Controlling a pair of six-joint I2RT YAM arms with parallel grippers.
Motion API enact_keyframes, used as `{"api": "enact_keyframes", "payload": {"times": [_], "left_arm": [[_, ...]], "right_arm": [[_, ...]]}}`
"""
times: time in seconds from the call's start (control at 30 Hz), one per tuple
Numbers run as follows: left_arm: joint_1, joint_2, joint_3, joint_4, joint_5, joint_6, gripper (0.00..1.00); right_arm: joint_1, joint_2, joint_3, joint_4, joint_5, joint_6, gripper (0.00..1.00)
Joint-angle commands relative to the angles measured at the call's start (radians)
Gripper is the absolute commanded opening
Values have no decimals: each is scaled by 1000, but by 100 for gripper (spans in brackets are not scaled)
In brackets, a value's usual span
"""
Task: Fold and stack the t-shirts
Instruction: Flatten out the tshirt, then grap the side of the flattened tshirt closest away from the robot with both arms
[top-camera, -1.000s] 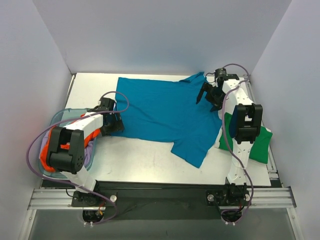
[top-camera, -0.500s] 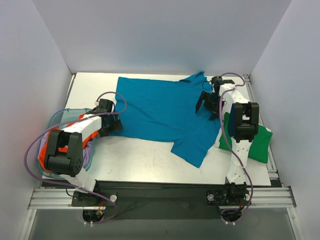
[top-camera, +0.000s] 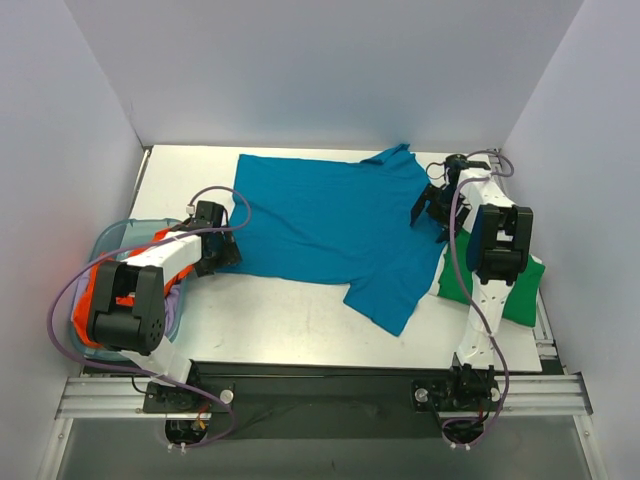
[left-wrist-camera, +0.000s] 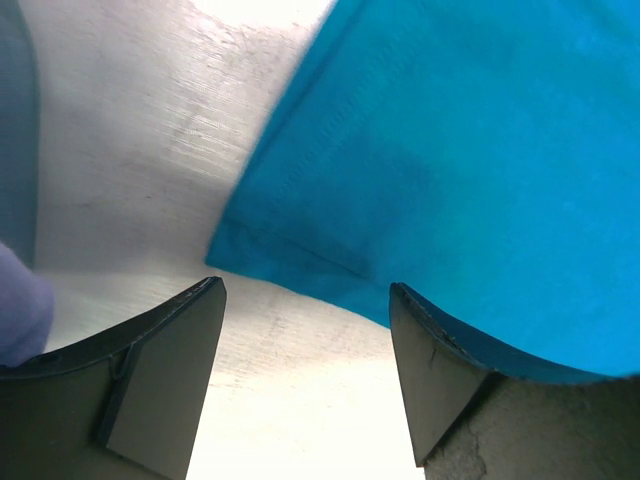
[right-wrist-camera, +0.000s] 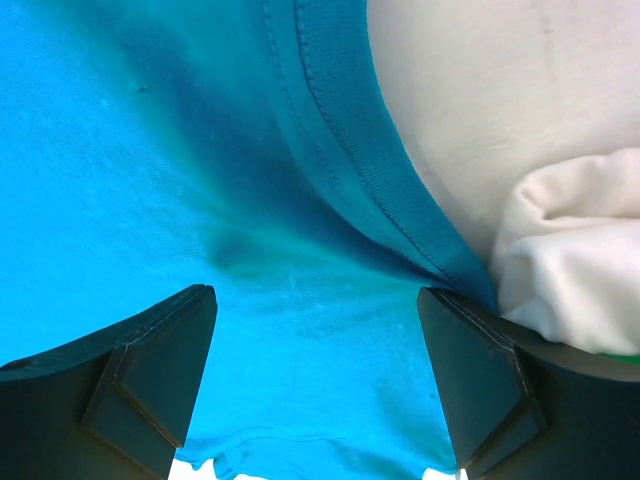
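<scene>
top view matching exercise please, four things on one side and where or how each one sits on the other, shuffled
1 teal t-shirt
2 green t-shirt
3 light blue basket
4 left gripper

a compact bundle at the table's right edge
b spread flat mid-table
c open, at the teal shirt's near-left corner
d table's left edge, holding orange and lavender cloth

Pairs: 1-b, 2-a, 3-d, 4-c

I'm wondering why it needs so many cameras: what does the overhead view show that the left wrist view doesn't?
Only overhead: the whole blue shirt spread out, the green shirt, the right gripper. Only left wrist: the stitched hem at the shirt's corner, close up between the left gripper's open fingers. Both: blue shirt on the white table.
</scene>
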Motion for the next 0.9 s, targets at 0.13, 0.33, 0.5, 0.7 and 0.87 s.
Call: {"api": "enact_keyframes", "payload": {"times": [0.13,0.33,0.5,0.7,0.87], "left_arm": [[9,11,35,55,-51,30,69],[4,54,61,33,-63,39,62],[-2,52,52,36,-87,40,56],[-13,62,53,36,-87,42,44],[-16,56,55,32,-93,46,32]], "right_arm": [[-6,20,-11,-64,37,-2,85],[-9,22,-8,-75,45,1,85],[-12,22,-6,-76,42,2,84],[-13,25,-3,-80,42,4,85],[-13,22,-1,-81,45,5,85]]}}
